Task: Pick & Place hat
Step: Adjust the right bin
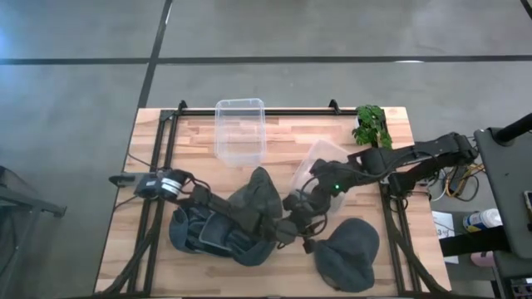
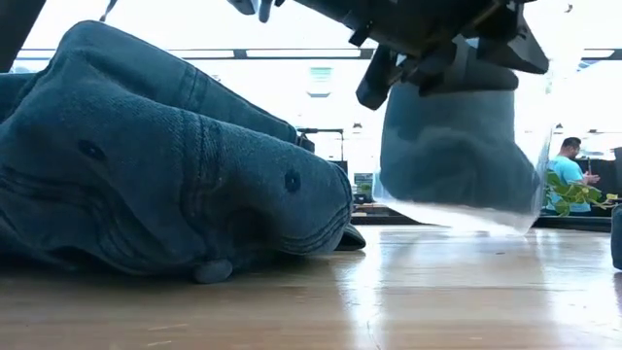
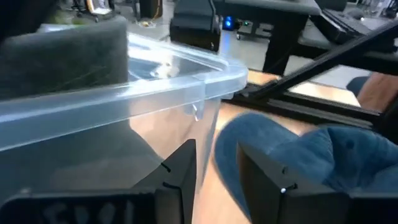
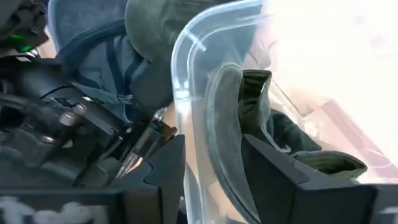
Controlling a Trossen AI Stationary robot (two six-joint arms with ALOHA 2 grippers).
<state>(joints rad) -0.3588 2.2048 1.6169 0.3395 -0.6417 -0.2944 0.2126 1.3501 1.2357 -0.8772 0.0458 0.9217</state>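
Observation:
A clear plastic bin [image 1: 322, 166] is tilted and lifted off the table [image 2: 457, 209]. A grey-green hat [image 4: 249, 106] shows inside it [image 2: 447, 146]. My right gripper [image 4: 211, 180] reaches in from the right [image 1: 309, 201] and is partly open over the bin's rim. My left gripper [image 3: 217, 180] is open at a corner of that bin [image 3: 205, 81]. A blue denim hat [image 1: 212, 231] lies crown-up on the table [image 2: 165, 165]. A grey hat [image 1: 259, 195] rests on its far side. A dark hat [image 1: 349, 253] lies near the front edge. My right gripper straddles the bin's wall just below the rim [image 4: 186, 124], one finger outside and one inside. The inner finger [image 4: 280, 180] lies against a fold of the grey-green hat [image 4: 227, 149]. The bin hangs tilted below the fingers, clear of the table. Whether my left gripper touches the bin, I cannot tell.
A second clear bin [image 1: 239, 129] stands upright at the table's far edge. A small green plant [image 1: 371, 124] sits at the far right corner. Black rails [image 1: 158, 166] run along both sides. A person in a blue shirt [image 2: 567, 175] stands far behind the table.

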